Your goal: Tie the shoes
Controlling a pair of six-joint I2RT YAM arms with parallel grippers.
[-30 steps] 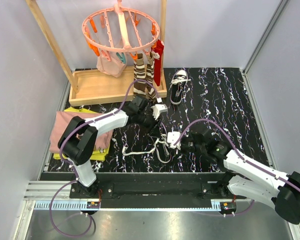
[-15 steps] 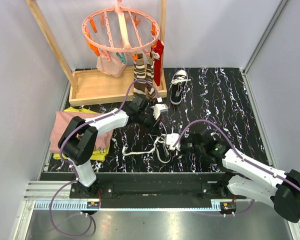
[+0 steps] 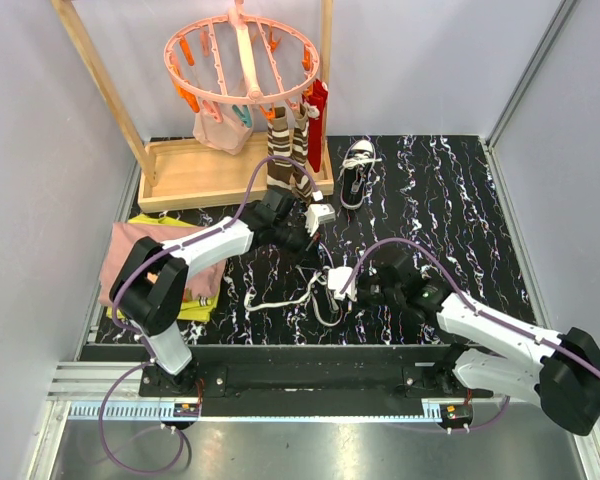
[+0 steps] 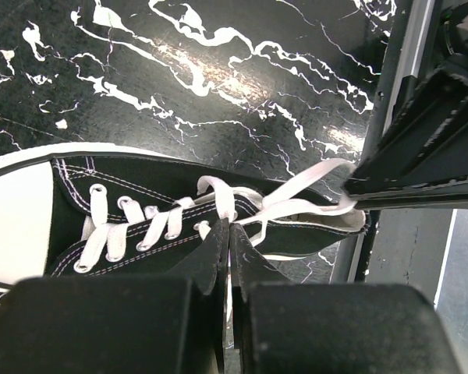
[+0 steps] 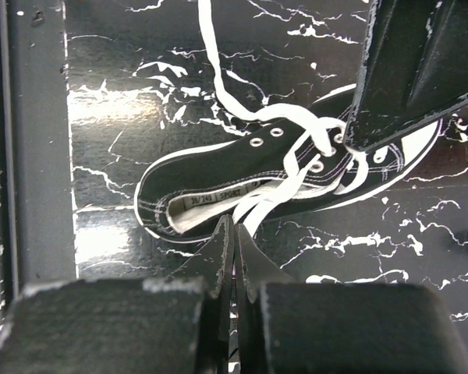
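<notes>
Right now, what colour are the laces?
The laces are white; left wrist view shows it best.

Pair of small black canvas low-tops: near shoe (image 5: 210, 187), far shoe (image 3: 357, 172).
Near one upright on its sole at centre, white laces (image 4: 113, 234) untied, ends trailing left; far one well apart, far centre.

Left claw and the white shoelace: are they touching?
Touching. The left wrist view shows the left claw shut on the white shoelace, which runs straight into its closed tips.
</notes>
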